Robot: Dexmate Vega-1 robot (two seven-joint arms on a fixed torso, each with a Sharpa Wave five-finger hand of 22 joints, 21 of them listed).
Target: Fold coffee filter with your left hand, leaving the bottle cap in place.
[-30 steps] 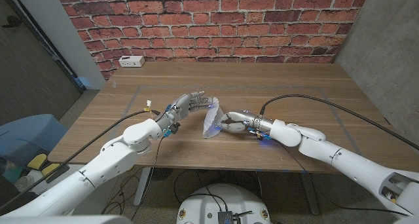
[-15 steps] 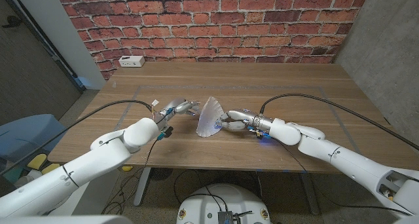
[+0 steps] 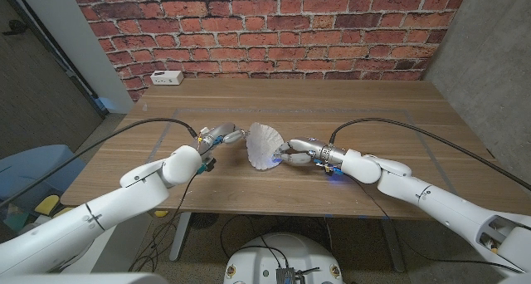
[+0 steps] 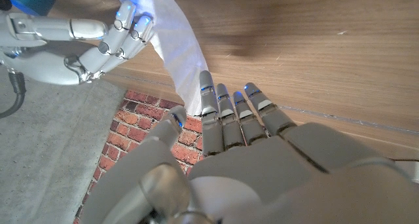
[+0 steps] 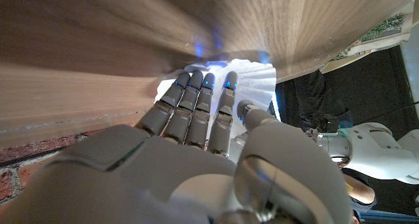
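Filter: the white fluted paper coffee filter point(image 3: 265, 145) stands up off the wooden table point(image 3: 398, 118), between both hands near the table's middle.
Right hand point(image 3: 297, 152): fingers pinch the filter's right edge.
Left hand point(image 3: 222, 137): just left of the filter, fingers extended side by side, holding nothing; contact with the paper cannot be told.
Far-left table corner: small white box point(image 3: 168, 77).

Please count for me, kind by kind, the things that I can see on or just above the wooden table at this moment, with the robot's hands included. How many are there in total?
coffee filter: 1
white box: 1
robot hands: 2 (left hand, right hand)
Total: 4
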